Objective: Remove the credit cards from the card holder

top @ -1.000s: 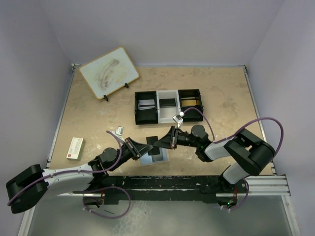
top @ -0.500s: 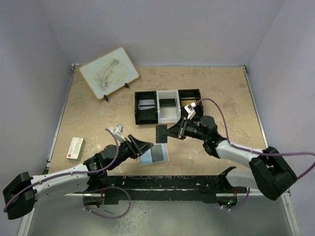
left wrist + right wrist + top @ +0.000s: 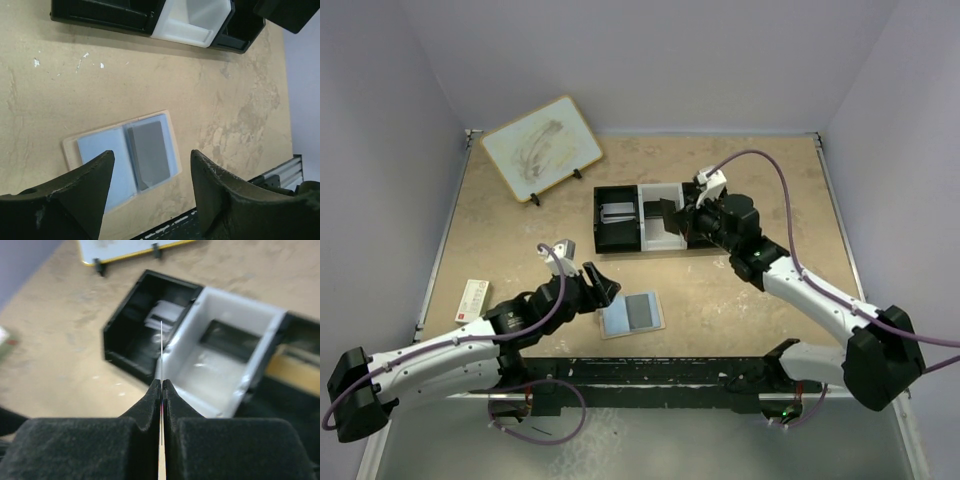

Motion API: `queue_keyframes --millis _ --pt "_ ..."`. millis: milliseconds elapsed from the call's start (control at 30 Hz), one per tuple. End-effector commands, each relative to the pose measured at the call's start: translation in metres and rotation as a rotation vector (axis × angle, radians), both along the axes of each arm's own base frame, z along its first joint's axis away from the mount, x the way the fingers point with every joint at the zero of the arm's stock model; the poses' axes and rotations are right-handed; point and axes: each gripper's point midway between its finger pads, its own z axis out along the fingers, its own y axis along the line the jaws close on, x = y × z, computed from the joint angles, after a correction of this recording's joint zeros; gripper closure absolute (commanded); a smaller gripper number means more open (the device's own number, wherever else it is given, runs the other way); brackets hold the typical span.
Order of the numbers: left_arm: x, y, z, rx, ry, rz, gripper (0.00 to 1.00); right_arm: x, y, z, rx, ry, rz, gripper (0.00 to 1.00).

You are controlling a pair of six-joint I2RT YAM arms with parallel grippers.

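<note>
Your right gripper [image 3: 161, 386] is clenched on a thin card [image 3: 161, 347] above the tray [image 3: 235, 315], likely to drop it in, while your left gripper [image 3: 151, 155] hangs released over the open card holder [image 3: 97, 150] on the counter [image 3: 225, 120], grey card [image 3: 150, 150] inside

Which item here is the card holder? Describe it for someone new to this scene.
On the tan table, look on the robot's side of the three-compartment tray. The card holder lies open and flat there: a pale-blue rectangle with a tan border and one grey card inside, unlike the red-and-white box far to its left.
</note>
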Motion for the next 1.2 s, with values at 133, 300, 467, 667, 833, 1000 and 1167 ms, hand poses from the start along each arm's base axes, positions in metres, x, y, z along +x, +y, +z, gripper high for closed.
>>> queue_keyframes --millis 133,300,467,667,833,1000,1167 --pt "0.007 0.008 0.02 0.087 -0.064 0.006 0.38 0.059 -0.021 -0.003 -0.688 -0.508 0.087 1.0" --pt "0.005 0.01 0.021 0.056 -0.064 0.009 0.37 0.092 -0.02 -0.021 -0.878 -0.536 0.101 1.0" --pt "0.002 0.014 0.022 0.063 -0.062 0.008 0.36 0.107 -0.003 -0.02 -0.897 -0.665 0.132 1.0" --pt "0.002 0.021 0.026 0.084 -0.068 0.021 0.35 0.111 0.011 -0.047 -0.94 -0.663 0.245 1.0" --pt "0.001 0.024 0.029 0.074 -0.072 0.028 0.34 0.12 0.016 -0.054 -0.995 -0.686 0.284 1.0" --pt "0.002 0.026 0.031 0.066 -0.08 0.038 0.34 0.13 0.018 -0.069 -1.04 -0.707 0.291 1.0" --pt "0.002 0.026 0.033 0.067 -0.082 0.034 0.34 0.14 0.027 -0.079 -1.055 -0.716 0.33 1.0"
